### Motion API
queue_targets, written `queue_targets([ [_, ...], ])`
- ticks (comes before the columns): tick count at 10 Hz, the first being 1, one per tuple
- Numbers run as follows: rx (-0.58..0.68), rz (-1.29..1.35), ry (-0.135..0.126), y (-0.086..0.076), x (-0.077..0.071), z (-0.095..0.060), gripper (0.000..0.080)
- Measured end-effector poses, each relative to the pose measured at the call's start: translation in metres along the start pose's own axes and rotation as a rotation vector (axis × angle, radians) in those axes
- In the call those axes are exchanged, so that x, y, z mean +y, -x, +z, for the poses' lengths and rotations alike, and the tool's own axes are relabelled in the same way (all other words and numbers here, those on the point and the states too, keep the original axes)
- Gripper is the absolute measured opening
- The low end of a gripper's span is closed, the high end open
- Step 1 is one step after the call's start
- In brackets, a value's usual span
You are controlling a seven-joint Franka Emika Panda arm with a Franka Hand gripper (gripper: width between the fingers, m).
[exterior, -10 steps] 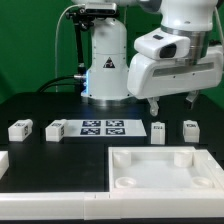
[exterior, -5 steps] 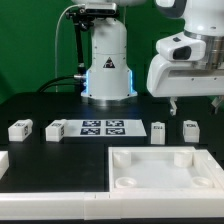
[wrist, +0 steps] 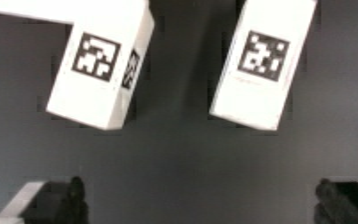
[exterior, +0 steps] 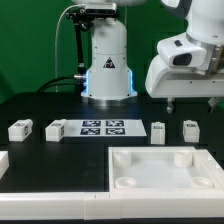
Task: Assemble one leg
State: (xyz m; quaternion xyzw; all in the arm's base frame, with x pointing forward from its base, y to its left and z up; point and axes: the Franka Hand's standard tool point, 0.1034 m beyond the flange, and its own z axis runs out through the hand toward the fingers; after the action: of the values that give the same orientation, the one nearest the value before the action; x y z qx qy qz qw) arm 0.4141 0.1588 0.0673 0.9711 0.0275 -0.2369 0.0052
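Observation:
Four small white legs with marker tags lie on the black table. Two are at the exterior view's left (exterior: 19,129) (exterior: 57,128) and two at its right (exterior: 158,131) (exterior: 190,129). My gripper (exterior: 194,101) hangs open and empty behind the right pair. In the wrist view those two legs (wrist: 101,65) (wrist: 265,60) lie side by side, tags facing up, well beyond my gripper (wrist: 197,205). Its dark fingertips (wrist: 51,200) are spread wide apart with only bare table between them.
The marker board (exterior: 103,126) lies between the two pairs of legs. A large white square piece with corner sockets (exterior: 160,172) sits at the front. Another white part (exterior: 3,160) shows at the left edge. The robot base (exterior: 107,60) stands behind.
Over the last second my gripper moved toward the exterior view's right and a little downward, ending behind the right pair of legs. The parts have not moved.

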Motion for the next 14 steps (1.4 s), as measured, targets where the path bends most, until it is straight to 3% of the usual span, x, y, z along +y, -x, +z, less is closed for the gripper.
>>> queue_targets([
  [3,-0.327,0.078,-0.068,0.008,-0.017,0.009,0.0649],
  [5,-0.433,0.078,-0.07,0.011,-0.016,0.014,0.0649],
  [8,-0.423,0.079,-0.073,0.007,-0.016,0.016,0.0649],
  [10,-0.442,0.089,-0.072,0.009,-0.013,0.036,0.0649],
  [14,-0.434,0.092,-0.071,0.008,-0.015,0.054,0.0649],
])
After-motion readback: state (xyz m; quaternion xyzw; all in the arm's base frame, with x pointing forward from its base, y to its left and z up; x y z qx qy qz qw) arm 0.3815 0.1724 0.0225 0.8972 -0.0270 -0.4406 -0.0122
